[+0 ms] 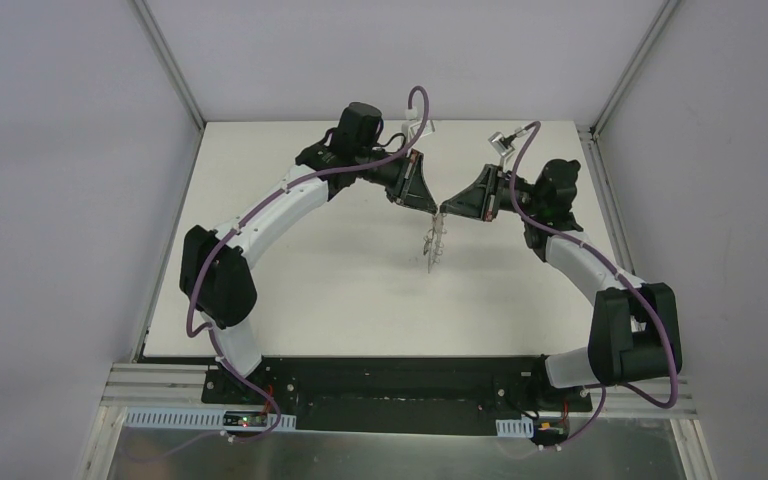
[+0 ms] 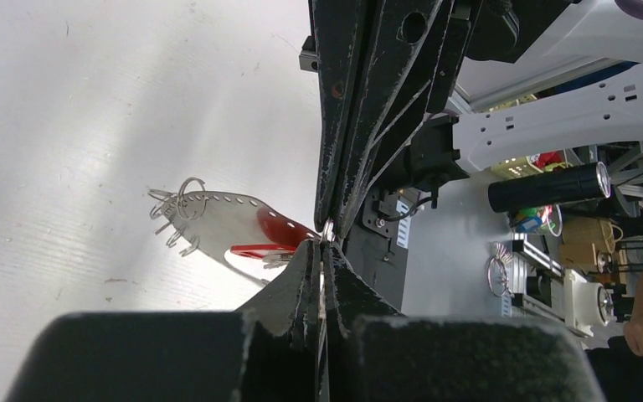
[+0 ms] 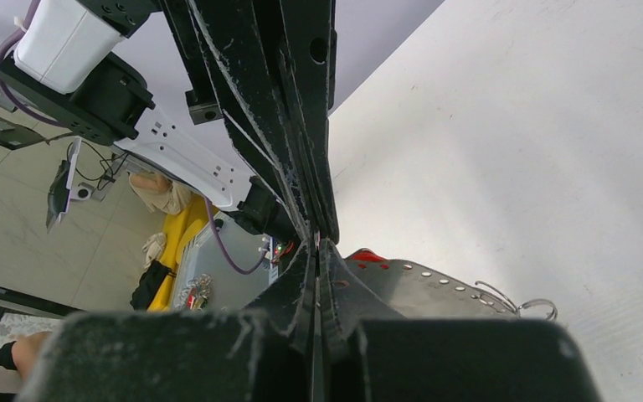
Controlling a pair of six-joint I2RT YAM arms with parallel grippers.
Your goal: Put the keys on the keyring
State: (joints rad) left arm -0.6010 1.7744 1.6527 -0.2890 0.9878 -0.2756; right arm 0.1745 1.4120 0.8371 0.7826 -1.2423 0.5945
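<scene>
Your left claw (image 2: 322, 251) is clenched, tip to tip against the clenched right claw (image 3: 316, 249); both pinch the thin keyring. The red key (image 2: 275, 234) sits just beside the tips. The keyring (image 2: 218, 219) stretches beyond it, with its wire loops (image 2: 176, 209) farthest out. Hold the left pinch firm and open the right claw to hand over the keyring.

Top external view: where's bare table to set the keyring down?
Bare: white tabletop from the hanging thin grey oval keyring to the black base rail, between both arms. Crowded: centre, where left gripper and right gripper meet tip to tip, both shut.
</scene>
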